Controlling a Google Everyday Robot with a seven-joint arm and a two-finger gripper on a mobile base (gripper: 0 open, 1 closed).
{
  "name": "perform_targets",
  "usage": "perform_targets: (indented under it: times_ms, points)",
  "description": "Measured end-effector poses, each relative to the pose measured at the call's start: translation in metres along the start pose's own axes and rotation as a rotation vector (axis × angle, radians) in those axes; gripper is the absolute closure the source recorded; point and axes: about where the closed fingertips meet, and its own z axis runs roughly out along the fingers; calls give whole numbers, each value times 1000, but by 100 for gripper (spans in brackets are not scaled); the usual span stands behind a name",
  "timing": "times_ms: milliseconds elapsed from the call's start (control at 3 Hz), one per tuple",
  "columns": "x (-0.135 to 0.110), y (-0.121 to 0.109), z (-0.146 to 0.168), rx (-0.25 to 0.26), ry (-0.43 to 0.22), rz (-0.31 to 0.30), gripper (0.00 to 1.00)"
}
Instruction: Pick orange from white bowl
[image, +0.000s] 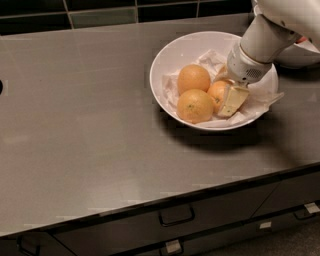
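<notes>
The white bowl (175, 50) stands at the back right of the counter, lined with crumpled white paper. It holds three oranges. The deep-coloured orange (218, 93) lies at the right of the pile, partly hidden behind one of the two paler oranges (194, 79) (195, 106). My gripper (226, 90) reaches down into the bowl from the upper right. One pale fingertip (233, 101) lies against the orange's right side, and the other is behind the orange. The gripper is closing on the orange, which still rests in the bowl.
The grey counter (90, 125) stretches to the left and front. A second white bowl (300, 55) sits behind my arm at the right edge. Drawers with handles (176, 216) run below the counter's front edge. A dark tiled wall is at the back.
</notes>
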Motion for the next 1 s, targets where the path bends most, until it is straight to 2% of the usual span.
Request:
perform_targets:
  times_ms: [333,667,1000]
  points:
    - [-4,-1,-5,9,-4,-5,92]
    - [-14,-2,-15,30,-13,-17,100]
    - [-22,-1,-36,94,-1,-29,100]
